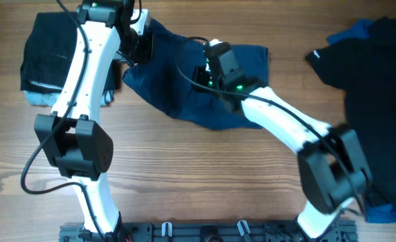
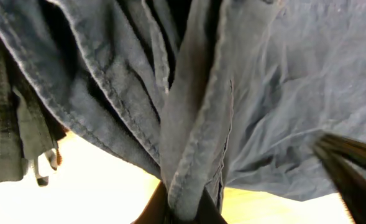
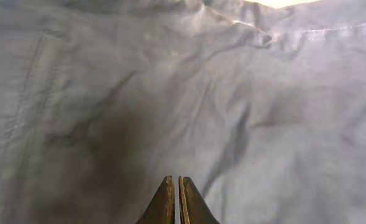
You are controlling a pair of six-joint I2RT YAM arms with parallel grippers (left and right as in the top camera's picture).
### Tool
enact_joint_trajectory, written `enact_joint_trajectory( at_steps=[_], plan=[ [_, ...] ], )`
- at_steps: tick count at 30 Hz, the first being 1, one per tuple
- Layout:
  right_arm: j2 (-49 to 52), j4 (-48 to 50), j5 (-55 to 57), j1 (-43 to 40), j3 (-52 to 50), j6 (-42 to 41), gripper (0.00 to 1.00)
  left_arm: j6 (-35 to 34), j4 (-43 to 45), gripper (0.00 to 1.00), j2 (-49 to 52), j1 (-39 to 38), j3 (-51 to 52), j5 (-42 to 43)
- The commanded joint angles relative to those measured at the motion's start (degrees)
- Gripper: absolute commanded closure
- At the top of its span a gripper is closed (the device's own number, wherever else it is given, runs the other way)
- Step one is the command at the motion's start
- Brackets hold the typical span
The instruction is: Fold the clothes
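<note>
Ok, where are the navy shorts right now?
In the overhead view the navy shorts lie at top centre, between the folded dark stack on the left and the black garment on the right; the left gripper pinches a fold.

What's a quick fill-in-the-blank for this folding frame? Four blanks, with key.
1. The navy shorts lie on a table made of ____.
2. The left gripper pinches a fold of the ____.
3. The right gripper is over the shorts with its jaws ____.
4. The folded pile at the table's left shows black cloth above light ____ cloth.

Missing words: wood; shorts; shut; blue
</note>
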State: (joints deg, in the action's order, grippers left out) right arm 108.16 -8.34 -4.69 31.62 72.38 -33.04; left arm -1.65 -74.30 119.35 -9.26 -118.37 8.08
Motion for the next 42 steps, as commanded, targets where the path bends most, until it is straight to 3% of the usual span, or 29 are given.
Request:
enact_joint_trajectory(
  at_steps=[1,3,6,12,16,24,29,35,42],
  plan=[
    [9.5,6.0,-6.1,0.3,-0.1,0.5,0.96,-1.8,0.1,0.96,-2.5,0.0,-1.8,1.6],
    [14.0,8.2,-7.7,0.3,-0.1,-3.1,0.96,-1.9,0.1,0.95,-2.5,0.0,-1.8,1.6],
    [17.4,11.3,-11.9,0.3,-0.1,-1.6,0.96,-3.5,0.1,0.95,-2.5,0.0,-1.8,2.0],
    [8.0,0.9,-7.1,-3.3,8.3,5.0,0.96,-3.6,0.1,0.96,-2.5,0.0,-1.8,3.3],
    [6.6,3.3,-5.4,-6.0,9.6,5.2,0.96,-3.6,0.1,0.95,-2.5,0.0,-1.8,3.3],
    [17.7,12.4,-5.9,-3.2,9.6,-0.2,0.96,-5.2,0.1,0.95,-2.5,0.0,-1.8,3.3],
    [22.6,14.4,-5.6,0.1,9.6,2.5,0.96,-5.2,0.1,0.95,-2.5,0.0,-1.8,3.3],
    [16.7,8.2,-5.2,-4.8,14.6,8.0,0.96,-5.2,0.1,0.95,-2.5,0.0,-1.8,3.3],
    [16.4,12.4,-5.2,-6.1,15.0,7.3,0.96,-5.2,0.1,0.94,-2.5,0.0,-1.8,3.3]
  ],
)
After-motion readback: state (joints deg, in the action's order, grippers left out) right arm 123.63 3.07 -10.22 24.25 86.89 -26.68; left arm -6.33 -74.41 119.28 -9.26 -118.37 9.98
